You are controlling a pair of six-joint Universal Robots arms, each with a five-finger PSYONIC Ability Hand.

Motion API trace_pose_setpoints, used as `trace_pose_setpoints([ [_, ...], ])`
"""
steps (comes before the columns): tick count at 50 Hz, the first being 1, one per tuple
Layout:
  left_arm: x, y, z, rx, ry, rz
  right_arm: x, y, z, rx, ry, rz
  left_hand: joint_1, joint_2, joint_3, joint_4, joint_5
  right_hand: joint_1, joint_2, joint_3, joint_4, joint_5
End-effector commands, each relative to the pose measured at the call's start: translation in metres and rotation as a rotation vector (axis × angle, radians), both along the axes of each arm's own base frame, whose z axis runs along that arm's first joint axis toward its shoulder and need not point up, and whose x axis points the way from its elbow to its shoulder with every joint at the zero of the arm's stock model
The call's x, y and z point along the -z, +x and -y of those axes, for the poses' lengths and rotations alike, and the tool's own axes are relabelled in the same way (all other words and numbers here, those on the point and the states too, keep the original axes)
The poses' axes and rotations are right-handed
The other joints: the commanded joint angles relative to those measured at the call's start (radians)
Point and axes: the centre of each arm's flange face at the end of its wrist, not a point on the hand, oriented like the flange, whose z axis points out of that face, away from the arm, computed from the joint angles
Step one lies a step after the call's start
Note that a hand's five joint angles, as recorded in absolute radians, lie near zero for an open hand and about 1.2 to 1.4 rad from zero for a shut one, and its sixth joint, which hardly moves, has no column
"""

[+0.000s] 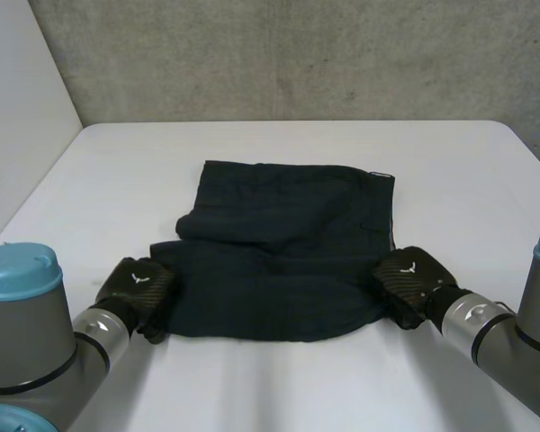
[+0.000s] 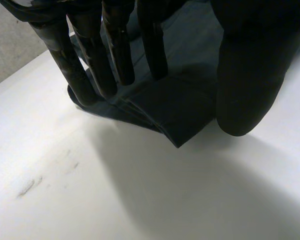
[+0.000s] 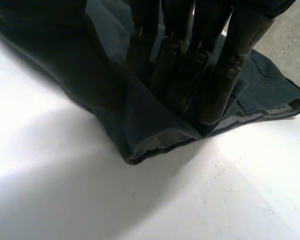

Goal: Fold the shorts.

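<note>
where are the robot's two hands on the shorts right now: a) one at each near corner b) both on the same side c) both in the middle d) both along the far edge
a: the head view shows the left hand at the near left corner of the shorts and the right hand at the near right corner.

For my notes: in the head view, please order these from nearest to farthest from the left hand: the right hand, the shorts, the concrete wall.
1. shorts: touching the left hand at their near left corner.
2. right hand: across the shorts, at their near right corner.
3. concrete wall: behind the far edge of the table.
</note>
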Motion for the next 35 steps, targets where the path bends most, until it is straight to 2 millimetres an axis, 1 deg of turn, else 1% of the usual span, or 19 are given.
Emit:
trace_pose_setpoints([
  [1, 0.006, -0.002, 0.003, 0.016, -0.015, 0.022, -0.002, 0.004, 0.004, 0.018, -0.02, -0.014, 0.075, 0.084, 0.074, 0.084, 0.087, 0.46, 0.227, 0.216, 0.21, 0.256],
  [3, 0.005, -0.002, 0.004, 0.016, -0.021, 0.021, -0.002, 0.004, 0.005, 0.029, -0.018, -0.012, 0.086, 0.096, 0.086, 0.096, 0.099, 0.46, 0.227, 0.216, 0.21, 0.256],
  [5, 0.004, -0.003, 0.006, 0.015, -0.032, 0.016, -0.004, 0.005, 0.007, 0.043, -0.015, 0.002, 0.233, 0.242, 0.232, 0.242, 0.245, 0.46, 0.227, 0.216, 0.21, 0.256],
  [6, 0.004, -0.003, 0.007, 0.015, -0.037, 0.015, -0.004, 0.005, 0.007, 0.046, -0.011, 0.007, 0.315, 0.324, 0.314, 0.324, 0.327, 0.46, 0.227, 0.216, 0.21, 0.256],
  [7, 0.003, -0.003, 0.008, 0.015, -0.044, 0.012, -0.005, 0.005, 0.008, 0.053, -0.01, 0.018, 0.472, 0.482, 0.472, 0.482, 0.485, 0.46, 0.227, 0.216, 0.21, 0.256],
  [11, -0.002, -0.004, 0.009, 0.015, -0.059, 0.005, -0.01, 0.005, 0.01, 0.07, -0.009, 0.031, 0.843, 0.852, 0.842, 0.852, 0.855, 0.46, 0.227, 0.216, 0.21, 0.256],
  [14, -0.009, -0.004, 0.008, 0.016, -0.072, 0.003, -0.013, 0.005, 0.009, 0.078, -0.013, 0.023, 0.843, 0.853, 0.843, 0.853, 0.856, 0.46, 0.227, 0.216, 0.21, 0.256],
  [15, -0.019, -0.005, 0.007, 0.018, -0.103, -0.01, -0.014, 0.005, 0.009, 0.083, -0.012, 0.02, 0.843, 0.853, 0.843, 0.853, 0.856, 0.46, 0.227, 0.216, 0.21, 0.256],
  [17, -0.033, -0.004, 0.004, 0.019, -0.135, -0.024, -0.018, 0.003, 0.009, 0.098, -0.01, 0.011, 0.843, 0.853, 0.843, 0.853, 0.856, 0.46, 0.227, 0.216, 0.21, 0.256],
  [18, -0.047, -0.004, 0.0, 0.023, -0.166, -0.037, -0.028, 0.001, 0.008, 0.112, -0.018, 0.005, 0.843, 0.853, 0.843, 0.853, 0.856, 0.46, 0.227, 0.216, 0.21, 0.256],
  [21, -0.071, -0.001, -0.007, 0.023, -0.214, -0.062, -0.052, 0.0, 0.006, 0.125, -0.048, 0.008, 0.843, 0.853, 0.843, 0.853, 0.856, 0.46, 0.227, 0.216, 0.21, 0.256],
  [22, -0.089, 0.001, -0.014, 0.023, -0.25, -0.075, -0.068, -0.002, 0.003, 0.132, -0.064, 0.009, 0.843, 0.853, 0.843, 0.853, 0.856, 0.46, 0.227, 0.216, 0.21, 0.256],
  [25, -0.113, 0.006, -0.025, 0.025, -0.293, -0.092, -0.094, -0.005, -0.005, 0.135, -0.087, 0.012, 0.843, 0.853, 0.843, 0.853, 0.856, 0.46, 0.227, 0.216, 0.21, 0.256],
  [26, -0.124, 0.009, -0.034, 0.029, -0.303, -0.096, -0.11, -0.006, -0.01, 0.133, -0.101, 0.013, 0.843, 0.853, 0.843, 0.853, 0.856, 0.46, 0.227, 0.216, 0.21, 0.256],
  [29, -0.136, 0.014, -0.046, 0.027, -0.296, -0.093, -0.13, -0.009, -0.018, 0.134, -0.114, 0.012, 0.843, 0.853, 0.843, 0.853, 0.856, 0.46, 0.227, 0.216, 0.21, 0.256],
  [30, -0.139, 0.016, -0.053, 0.03, -0.276, -0.087, -0.141, -0.012, -0.026, 0.131, -0.114, 0.005, 0.843, 0.853, 0.843, 0.853, 0.856, 0.46, 0.227, 0.216, 0.21, 0.256],
  [32, -0.139, 0.018, -0.059, 0.034, -0.243, -0.074, -0.148, -0.014, -0.034, 0.126, -0.105, -0.01, 0.843, 0.853, 0.843, 0.853, 0.856, 0.46, 0.227, 0.216, 0.21, 0.256],
  [33, -0.136, 0.02, -0.063, 0.034, -0.203, -0.059, -0.151, -0.016, -0.042, 0.117, -0.086, -0.036, 0.843, 0.853, 0.843, 0.853, 0.856, 0.46, 0.227, 0.216, 0.21, 0.256],
  [35, -0.132, 0.022, -0.068, 0.036, -0.161, -0.043, -0.15, -0.019, -0.049, 0.106, -0.058, -0.068, 0.843, 0.853, 0.843, 0.853, 0.856, 0.46, 0.227, 0.216, 0.21, 0.256],
])
